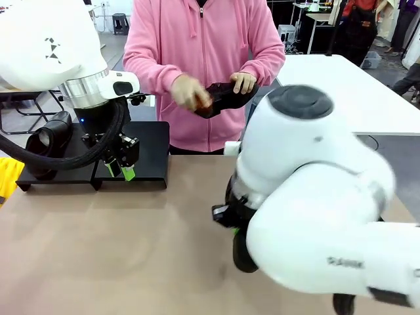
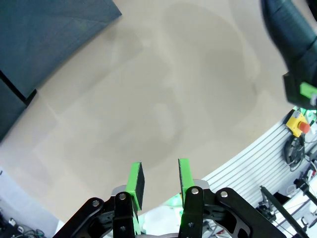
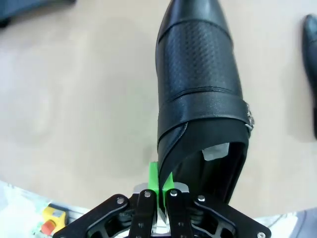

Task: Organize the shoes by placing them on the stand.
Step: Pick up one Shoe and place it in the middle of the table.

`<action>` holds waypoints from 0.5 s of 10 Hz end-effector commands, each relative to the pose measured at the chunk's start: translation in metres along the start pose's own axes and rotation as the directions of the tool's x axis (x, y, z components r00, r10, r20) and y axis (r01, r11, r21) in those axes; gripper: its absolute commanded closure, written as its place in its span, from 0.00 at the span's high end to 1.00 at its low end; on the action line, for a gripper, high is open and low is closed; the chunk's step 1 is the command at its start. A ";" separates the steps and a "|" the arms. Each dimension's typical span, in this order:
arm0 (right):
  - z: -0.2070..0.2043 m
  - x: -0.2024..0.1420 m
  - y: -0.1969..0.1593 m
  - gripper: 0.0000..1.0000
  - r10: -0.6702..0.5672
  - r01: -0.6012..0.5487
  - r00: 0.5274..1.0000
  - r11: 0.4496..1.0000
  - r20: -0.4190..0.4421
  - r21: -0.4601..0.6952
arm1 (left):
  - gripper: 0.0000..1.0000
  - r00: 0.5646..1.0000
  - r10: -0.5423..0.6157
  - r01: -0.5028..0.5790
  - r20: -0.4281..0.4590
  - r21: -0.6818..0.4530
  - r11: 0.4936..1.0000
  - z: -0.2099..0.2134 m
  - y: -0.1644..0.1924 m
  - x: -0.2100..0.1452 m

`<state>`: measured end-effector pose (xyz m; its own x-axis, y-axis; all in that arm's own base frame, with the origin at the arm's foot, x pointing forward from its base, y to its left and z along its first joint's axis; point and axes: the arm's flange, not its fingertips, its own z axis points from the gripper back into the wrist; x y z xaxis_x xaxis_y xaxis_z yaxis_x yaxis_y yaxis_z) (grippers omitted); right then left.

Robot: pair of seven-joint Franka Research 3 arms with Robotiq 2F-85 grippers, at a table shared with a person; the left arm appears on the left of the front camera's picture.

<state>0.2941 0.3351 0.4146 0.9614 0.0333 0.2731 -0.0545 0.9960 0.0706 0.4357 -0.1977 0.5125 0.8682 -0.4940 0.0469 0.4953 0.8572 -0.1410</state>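
Note:
My right gripper [image 3: 160,184] is shut on the heel rim of a glossy black shoe [image 3: 198,89], its toe pointing away over the tan table; in the front view this shoe [image 1: 244,254] hangs under the right gripper [image 1: 226,216]. Another shoe [image 1: 49,141] rests on the left platform of the black stand [image 1: 147,157]. Just in front of the stand's right platform, my left gripper [image 1: 126,164] is open and holds nothing, as the left wrist view [image 2: 159,181] confirms. The person holds a third shoe [image 1: 226,97] in both hands. A fourth shoe [image 3: 311,64] lies on the table beside the held one.
The person in a pink hoodie stands at the far edge, one hand [image 1: 190,92] rubbing the shoe they hold. The bulky right arm [image 1: 315,197] hides much of the table's right side. Bare tan tabletop [image 1: 118,249] spreads in front of the stand.

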 end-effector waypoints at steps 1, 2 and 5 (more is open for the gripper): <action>-0.031 0.017 0.020 0.00 0.035 -0.037 0.999 0.999 0.032 0.040 | 0.40 1.000 0.000 0.000 0.010 -0.004 1.000 0.000 0.001 -0.003; -0.037 0.016 0.028 0.00 0.048 -0.051 0.997 0.997 0.053 0.053 | 0.40 1.000 0.000 0.000 0.010 -0.004 1.000 0.000 0.001 -0.003; -0.058 0.022 0.032 0.00 0.034 -0.036 0.998 0.999 0.047 0.035 | 0.40 1.000 0.000 0.000 0.010 -0.004 1.000 0.000 0.001 -0.003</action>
<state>0.3195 0.3598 0.3704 0.9499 0.1015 0.2957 -0.1348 0.9864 0.0943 0.4358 -0.1976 0.5125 0.8682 -0.4939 0.0469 0.4953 0.8572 -0.1410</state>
